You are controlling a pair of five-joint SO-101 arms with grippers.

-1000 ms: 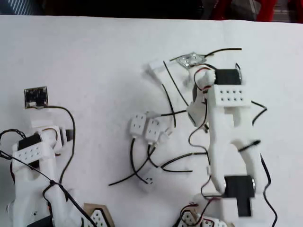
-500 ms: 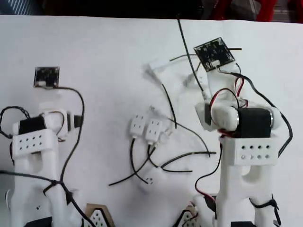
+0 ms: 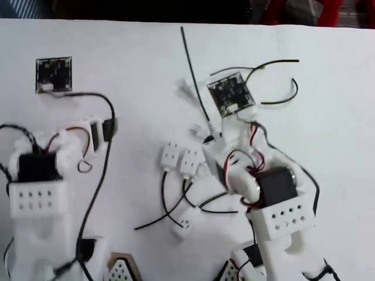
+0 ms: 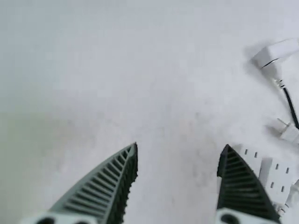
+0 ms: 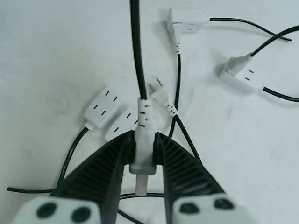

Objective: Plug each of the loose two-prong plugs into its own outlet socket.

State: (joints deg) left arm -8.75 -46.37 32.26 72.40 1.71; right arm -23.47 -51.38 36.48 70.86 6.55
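While gripping a plug in the right tool, hovered near the sockets: carry step, judged. Noted left tool spread wide, empty. Needed next: prongs aligned to slots.

The left gripper, at the high view's left, gapes wide; the right gripper, near centre, clamps a plug.

White desk, scattered with sockets, plugs and cords.
Mid-desk, pair of white sockets side by side; white plug beyond, second plug nearer, black cords looping between.
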